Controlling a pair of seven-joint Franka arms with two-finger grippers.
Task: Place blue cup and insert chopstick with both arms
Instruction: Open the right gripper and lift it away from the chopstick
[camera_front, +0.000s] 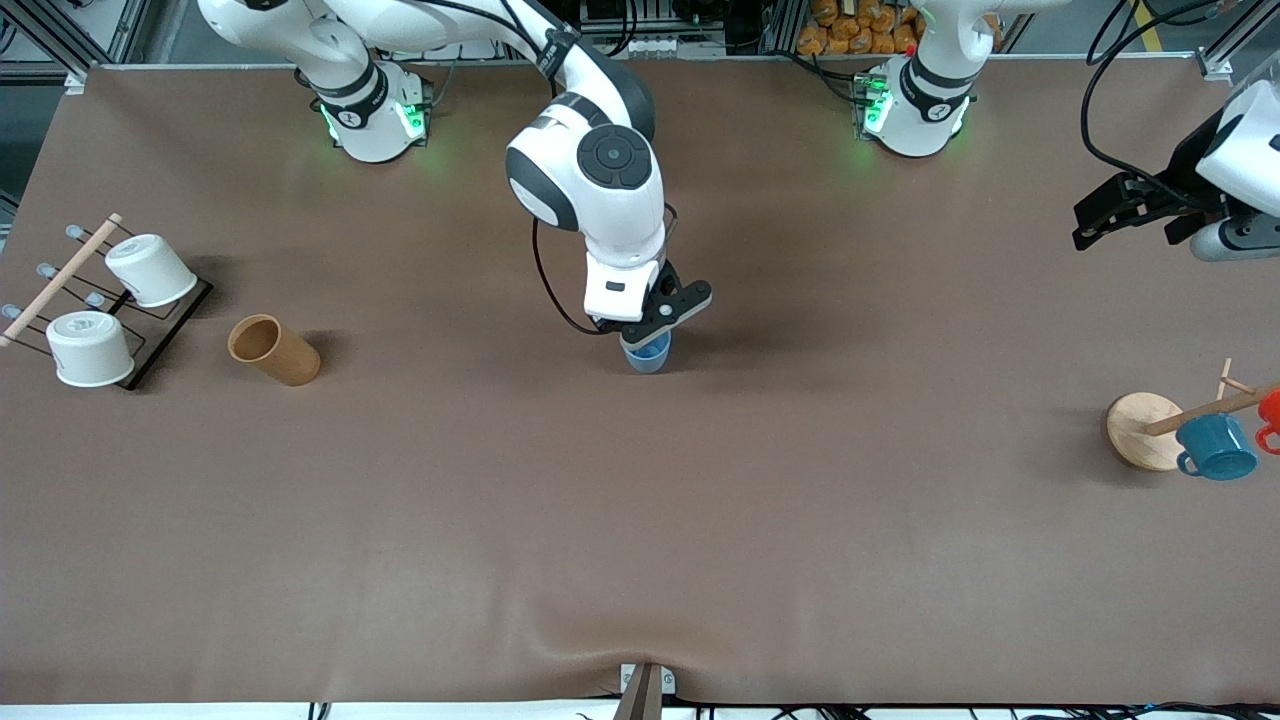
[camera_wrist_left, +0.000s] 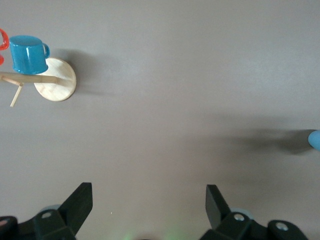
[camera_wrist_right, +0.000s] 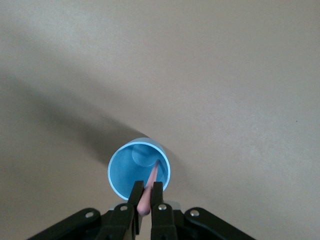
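- Step in hand: insertion. Your right gripper (camera_wrist_right: 143, 196) hung directly over the blue cup (camera_front: 648, 352), fingers pinched on the chopstick (camera_wrist_right: 148, 189), its tip already down inside the cup.
- The cup stood upright mid-tabletop (camera_front: 640, 520).
- Your left gripper (camera_wrist_left: 149, 210) waited, fingers apart, holding nothing, over the left arm's end of the tabletop.
- Next, as judged: let the right gripper's fingers part so the stick drops in, then lift straight up, clear of the rim.

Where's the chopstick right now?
The right gripper pinches the chopstick over the blue cup, its tip already inside the cup, which stands upright mid-table. The left gripper waits open near the mug tree.
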